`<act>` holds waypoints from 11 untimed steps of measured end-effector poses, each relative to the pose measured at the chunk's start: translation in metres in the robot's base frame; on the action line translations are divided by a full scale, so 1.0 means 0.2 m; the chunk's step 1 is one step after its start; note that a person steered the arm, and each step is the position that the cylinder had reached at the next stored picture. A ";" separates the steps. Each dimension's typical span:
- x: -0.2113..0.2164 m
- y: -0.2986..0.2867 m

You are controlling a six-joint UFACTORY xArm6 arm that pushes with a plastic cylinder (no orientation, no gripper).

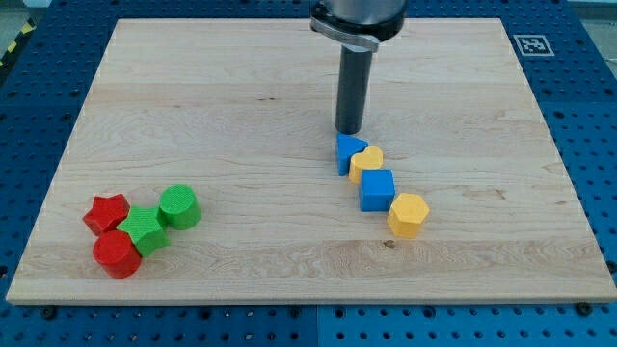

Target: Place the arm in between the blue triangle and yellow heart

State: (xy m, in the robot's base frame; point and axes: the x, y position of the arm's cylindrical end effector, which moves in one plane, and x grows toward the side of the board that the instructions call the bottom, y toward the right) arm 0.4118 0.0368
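On the pale wooden surface (289, 222), my tip (349, 131) stands just above the blue triangle block (346, 150), at its top edge.

At the view's lower left sits a tight cluster: a red star-shaped block (106, 212), a red round block (117, 254), a green block (146, 229) whose shape is hard to make out between its neighbours, and a green cylinder (179, 206). Right of centre a touching diagonal chain runs down toward the view's right: the blue triangle block, partly covered by the yellow heart block (366, 163), then a blue cube (377, 189) and a yellow hexagonal block (408, 214). No gap shows between triangle and heart. The arm ends in a plain dark rod with no gripper, its upper part cut off by the view's top.
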 end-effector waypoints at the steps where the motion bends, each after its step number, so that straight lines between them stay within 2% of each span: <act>1: 0.02 -0.06; 3: 0.10 -0.06; 5: 0.14 0.08; 8: 0.43 0.09; 10: 0.34 0.05; 11: 0.15 0.05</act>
